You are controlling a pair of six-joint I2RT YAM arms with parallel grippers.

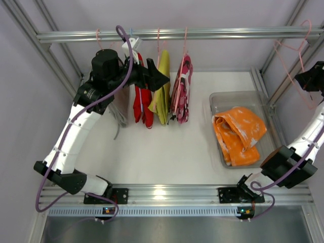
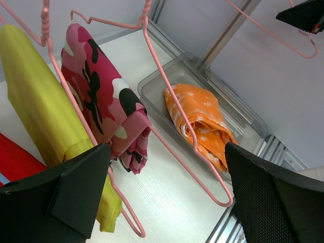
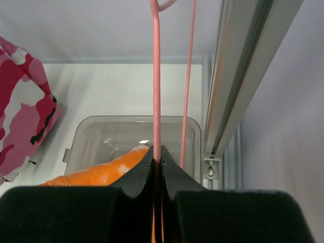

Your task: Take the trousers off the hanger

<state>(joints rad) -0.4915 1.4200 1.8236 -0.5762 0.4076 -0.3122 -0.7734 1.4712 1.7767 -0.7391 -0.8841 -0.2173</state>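
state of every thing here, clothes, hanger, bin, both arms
orange trousers: off hanger, bunched in bin
clear bin: holds orange trousers
pink camouflage trousers: hung on the rail
yellow garment: hung on rail
red garment: hung on rail
bare pink hanger: gripped by right gripper
right gripper: fingers shut on that hanger
left gripper: fingers open, empty

The left arm [image 1: 76, 126] is raised to the far left, the left gripper [image 2: 168, 152] spread wide. The right arm [image 1: 311, 134] is lifted far right, the right gripper [image 3: 158, 162] clamped on a pink hanger [image 3: 157, 76].
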